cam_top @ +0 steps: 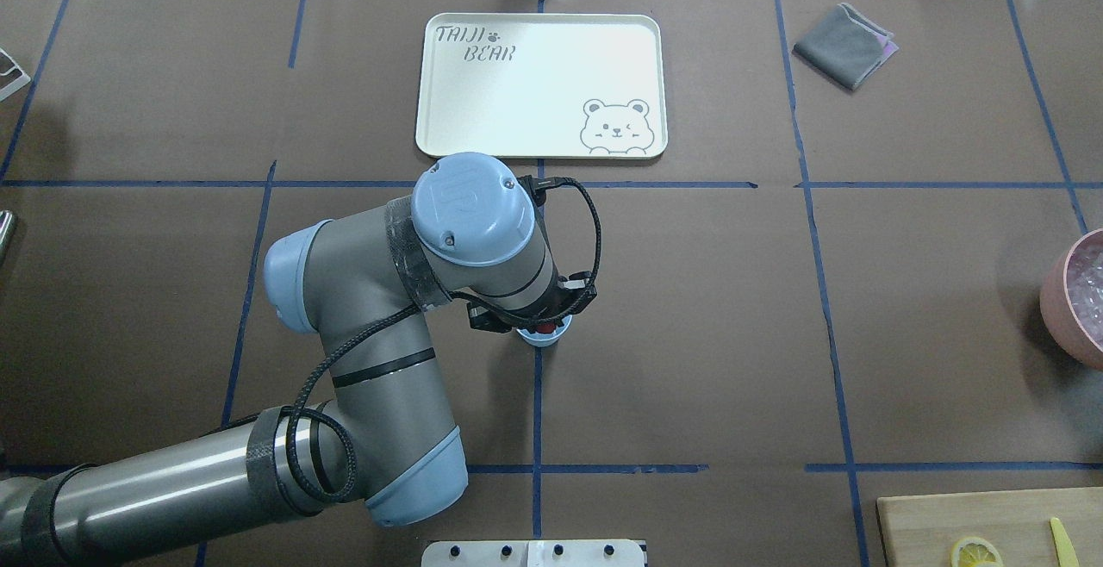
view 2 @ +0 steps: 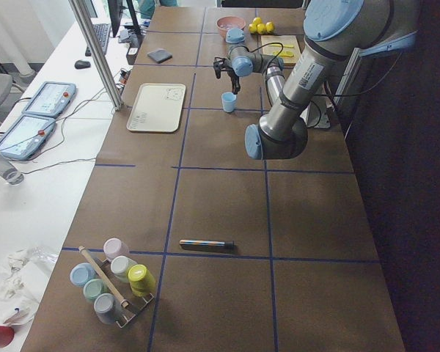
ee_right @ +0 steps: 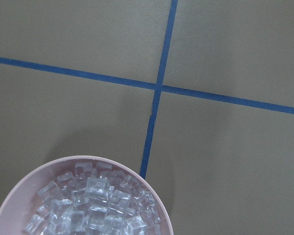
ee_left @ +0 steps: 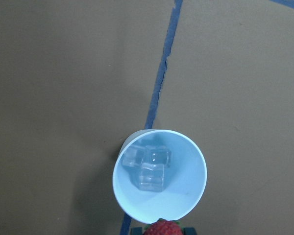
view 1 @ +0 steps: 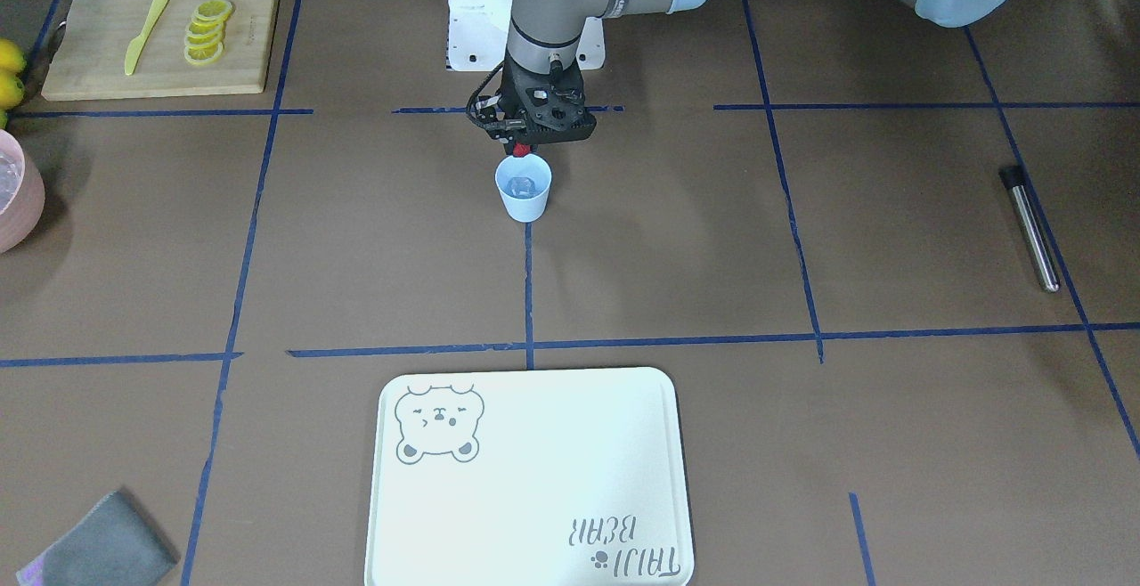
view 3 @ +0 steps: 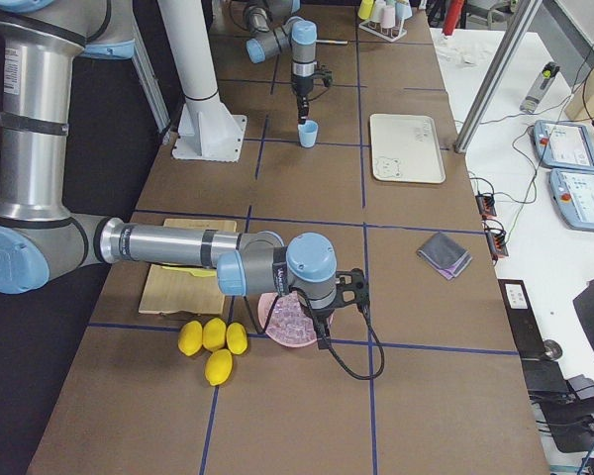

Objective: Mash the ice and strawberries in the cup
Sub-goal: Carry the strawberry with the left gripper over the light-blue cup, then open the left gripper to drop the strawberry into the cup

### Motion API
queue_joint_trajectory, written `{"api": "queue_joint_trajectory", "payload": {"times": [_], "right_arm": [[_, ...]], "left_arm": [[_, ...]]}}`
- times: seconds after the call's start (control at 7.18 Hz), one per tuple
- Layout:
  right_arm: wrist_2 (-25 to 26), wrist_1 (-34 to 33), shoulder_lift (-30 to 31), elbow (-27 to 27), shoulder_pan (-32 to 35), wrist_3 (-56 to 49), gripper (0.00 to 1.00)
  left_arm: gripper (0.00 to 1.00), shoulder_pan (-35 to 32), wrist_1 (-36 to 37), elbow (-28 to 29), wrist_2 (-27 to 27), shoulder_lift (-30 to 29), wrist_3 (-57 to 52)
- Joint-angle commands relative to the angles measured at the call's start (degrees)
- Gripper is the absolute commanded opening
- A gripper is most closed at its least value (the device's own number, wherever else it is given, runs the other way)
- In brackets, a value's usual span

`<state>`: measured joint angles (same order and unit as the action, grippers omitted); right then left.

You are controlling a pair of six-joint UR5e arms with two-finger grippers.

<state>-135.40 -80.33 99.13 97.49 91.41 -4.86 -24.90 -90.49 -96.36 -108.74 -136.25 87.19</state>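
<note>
Your left tool points straight down over the middle of the brown counter, its two fingers closed on a small bright red strawberry. The berry hangs just above the rim of the small light-blue plastic cup, on the side nearest the robot's base and not over the centre. The cup stands upright on a blue tape line, and a few clear ice cubes lie clustered on its pale bottom (the left wrist view shows three, touching one another). Your right tool hangs over the large pink bowl at the counter's far right end, and you cannot tell whether its fingers are apart or together, since only the side view shows them. That bowl is heaped with more clear cubes. A slim metal rod with a black end lies flat on the left arm's side, well apart from the cup, and the white bear-printed tray sits across from the robot.
</note>
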Motion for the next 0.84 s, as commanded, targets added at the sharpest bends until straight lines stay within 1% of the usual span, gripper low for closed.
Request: {"api": "queue_joint_trajectory", "payload": {"times": [0.0,0.28,0.42,0.56,0.7], "right_arm": [[-0.03,0.00,-0.07,0.15,0.00,-0.06,0.99],[-0.03,0.00,-0.07,0.24,0.00,0.03,0.99],[-0.03,0.00,-0.07,0.24,0.00,0.03,0.99],[-0.12,0.00,0.01,0.24,0.00,0.03,0.99],[-0.12,0.00,-0.07,0.24,0.00,0.03,0.99]], "left_arm": [[0.01,-0.41,-1.01,0.74,0.90,0.02,-0.26],[0.02,-0.41,-1.01,0.74,0.90,0.37,-0.26],[0.04,-0.41,-1.01,0.83,0.90,0.38,-0.26],[0.23,-0.41,-1.01,0.83,0.98,0.38,-0.26],[0.68,-1.11,-1.10,0.83,0.90,0.38,-0.26]]}}
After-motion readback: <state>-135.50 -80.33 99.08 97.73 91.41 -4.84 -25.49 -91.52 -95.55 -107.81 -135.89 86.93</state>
